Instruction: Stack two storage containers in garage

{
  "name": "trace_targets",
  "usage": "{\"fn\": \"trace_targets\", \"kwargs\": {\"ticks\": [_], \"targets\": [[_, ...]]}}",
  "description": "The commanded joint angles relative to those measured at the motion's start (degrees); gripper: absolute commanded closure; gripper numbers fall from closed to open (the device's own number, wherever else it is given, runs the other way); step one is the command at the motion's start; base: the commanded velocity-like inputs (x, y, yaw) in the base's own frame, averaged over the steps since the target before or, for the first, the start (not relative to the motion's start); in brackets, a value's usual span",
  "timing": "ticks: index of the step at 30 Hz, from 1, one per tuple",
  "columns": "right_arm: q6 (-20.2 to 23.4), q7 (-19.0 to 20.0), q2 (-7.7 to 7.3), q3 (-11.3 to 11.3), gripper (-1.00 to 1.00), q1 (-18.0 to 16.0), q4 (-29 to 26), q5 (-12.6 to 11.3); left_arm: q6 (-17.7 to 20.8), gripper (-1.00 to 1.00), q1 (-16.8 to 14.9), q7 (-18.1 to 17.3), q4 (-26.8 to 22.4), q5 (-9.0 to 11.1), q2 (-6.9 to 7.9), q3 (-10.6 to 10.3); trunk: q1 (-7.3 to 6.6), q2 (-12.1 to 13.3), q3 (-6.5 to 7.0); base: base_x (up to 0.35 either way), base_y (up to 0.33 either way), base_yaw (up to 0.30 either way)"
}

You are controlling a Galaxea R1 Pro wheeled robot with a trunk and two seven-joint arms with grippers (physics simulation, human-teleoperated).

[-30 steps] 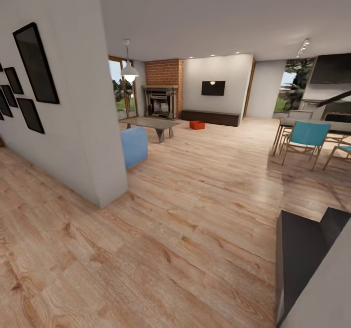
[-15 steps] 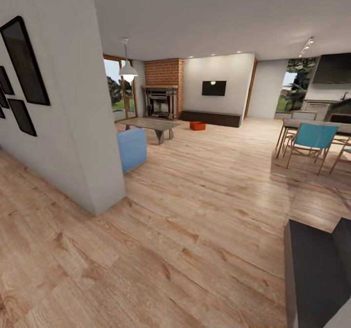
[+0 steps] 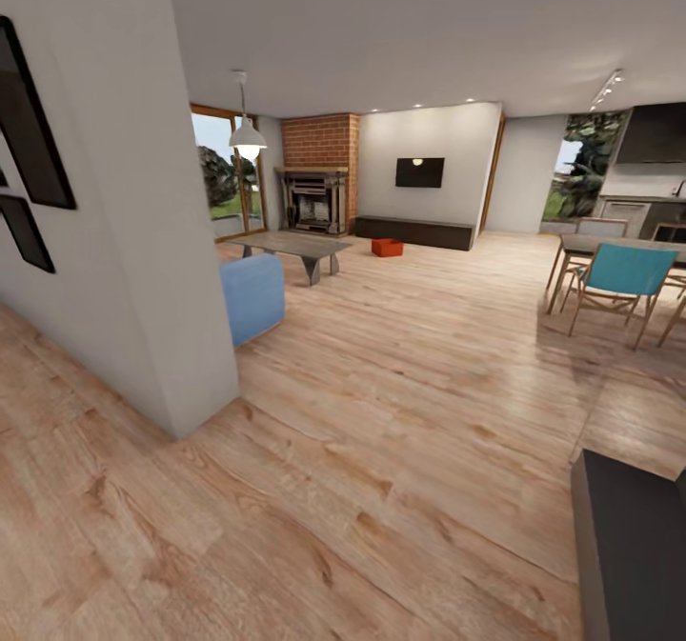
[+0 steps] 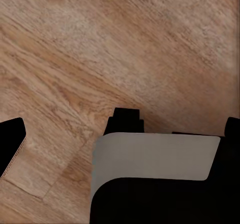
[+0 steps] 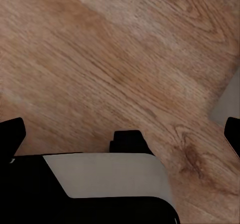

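Far ahead in the head view lies the living room, with its red-brick fireplace (image 3: pixel 319 179) and long dark low cabinet (image 3: pixel 414 231). An orange-red storage container (image 3: pixel 386 247) sits on the light wood-plank floor in front of that cabinet, small at this distance. The garage is out of view. In the wrist views my left gripper (image 4: pixel 121 134) and right gripper (image 5: pixel 122 134) both hang open over bare wood planks. Their black fingertips (image 4: pixel 10 140) (image 5: pixel 11 133) stand wide apart with nothing between them.
A white wall corner (image 3: pixel 162 270) with dark picture frames juts in close at the left. Beyond it stand a blue sofa (image 3: pixel 252 296) and a low coffee table (image 3: pixel 291 244). Teal dining chairs (image 3: pixel 617 277) stand at the right, and a dark block (image 3: pixel 634 546) at the lower right.
The whole head view has shifted: the camera has moved forward. The wall corner slid left and the dark block dropped lower right. The container has not moved.
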Motion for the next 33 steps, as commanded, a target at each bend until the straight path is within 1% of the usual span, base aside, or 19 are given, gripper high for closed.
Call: {"fn": "trace_targets", "kwargs": {"ticks": [1,22,33], "targets": [[-0.3,0.0,0.05,0.5,-1.00,-0.1,0.2,-0.6,0.2,-1.00,0.0,0.1,0.0,0.4,0.00,0.0,0.03,0.0,-0.06,0.322,0.000,0.000],[-0.3,0.0,0.04,0.5,-1.00,-0.1,0.2,-0.6,0.2,-1.00,0.0,0.1,0.0,0.4,0.00,-0.1,0.03,0.0,-0.06,0.322,0.000,-0.003],[-0.3,0.0,0.05,0.5,-1.00,-0.1,0.2,-0.6,0.2,-1.00,0.0,0.1,0.0,0.4,0.00,-0.1,0.03,0.0,-0.06,0.322,0.000,-0.154]]}}
